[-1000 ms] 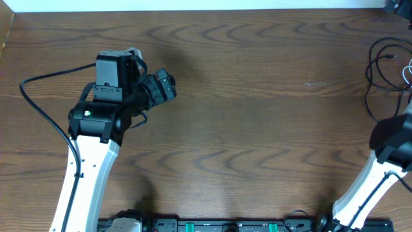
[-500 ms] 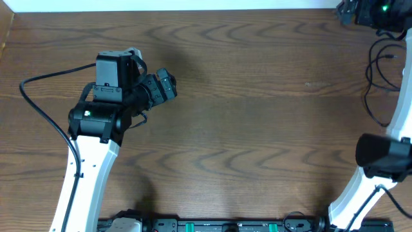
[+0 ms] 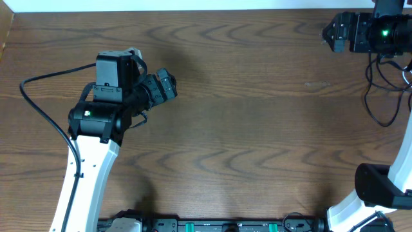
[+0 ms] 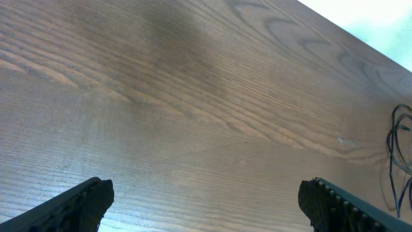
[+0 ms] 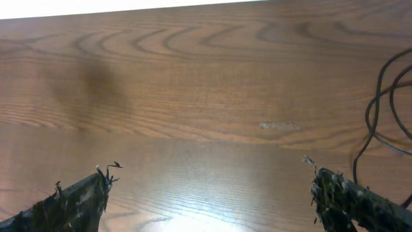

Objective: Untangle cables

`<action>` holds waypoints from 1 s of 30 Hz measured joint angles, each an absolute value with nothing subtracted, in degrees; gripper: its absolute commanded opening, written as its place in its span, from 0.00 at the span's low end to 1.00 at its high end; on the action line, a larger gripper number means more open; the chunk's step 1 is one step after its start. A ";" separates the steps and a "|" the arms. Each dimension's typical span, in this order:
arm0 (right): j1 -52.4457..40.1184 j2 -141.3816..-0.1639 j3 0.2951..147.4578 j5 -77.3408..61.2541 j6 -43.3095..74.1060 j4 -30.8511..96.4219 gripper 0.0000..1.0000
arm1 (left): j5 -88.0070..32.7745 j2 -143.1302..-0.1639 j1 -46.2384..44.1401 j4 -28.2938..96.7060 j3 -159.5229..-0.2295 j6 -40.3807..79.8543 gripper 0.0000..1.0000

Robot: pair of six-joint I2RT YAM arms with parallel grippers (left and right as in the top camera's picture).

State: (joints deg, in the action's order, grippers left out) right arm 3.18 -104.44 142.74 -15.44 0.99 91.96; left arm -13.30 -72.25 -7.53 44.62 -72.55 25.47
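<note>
Cables [image 3: 367, 95] are lying at the surface's [image 3: 257, 129] right edge, near the right gripper [image 3: 328, 33], running mostly front-to-back. Both are standing wide open, holding nothing, with the left gripper [image 3: 170, 86] well apart.

The tabletop [image 3: 257, 129] fills the overhead view. The left arm comes up from the near edge on the left side, and the left gripper [image 3: 170, 86] sits over the tabletop's left part, pointing right and slightly toward the far edge. The right arm's base stands at the near right corner. The right gripper [image 3: 328, 33] is at the far right corner, facing left. The cables [image 3: 376, 84] lie along the right edge, just nearer than the right gripper and well apart from the left gripper. Both wrist views place the cables at their right border.
</note>
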 measured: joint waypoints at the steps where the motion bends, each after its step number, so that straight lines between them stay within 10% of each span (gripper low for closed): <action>1: 3.18 -104.51 142.74 -15.44 0.99 91.96 0.99 | -13.30 -72.25 -7.53 44.60 -72.55 25.47 0.98; 16: 2.85 -104.25 142.23 -12.99 -6.35 95.00 0.99 | -13.30 -72.25 -7.53 44.62 -72.55 25.47 0.98; 30: 1.34 -70.59 93.49 -12.64 -9.89 52.27 0.99 | -13.32 -72.25 -7.53 44.58 -72.55 25.47 0.98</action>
State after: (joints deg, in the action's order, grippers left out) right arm 1.34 -70.59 93.49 -12.64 -9.89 52.27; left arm -13.32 -72.25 -7.53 44.58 -72.55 25.47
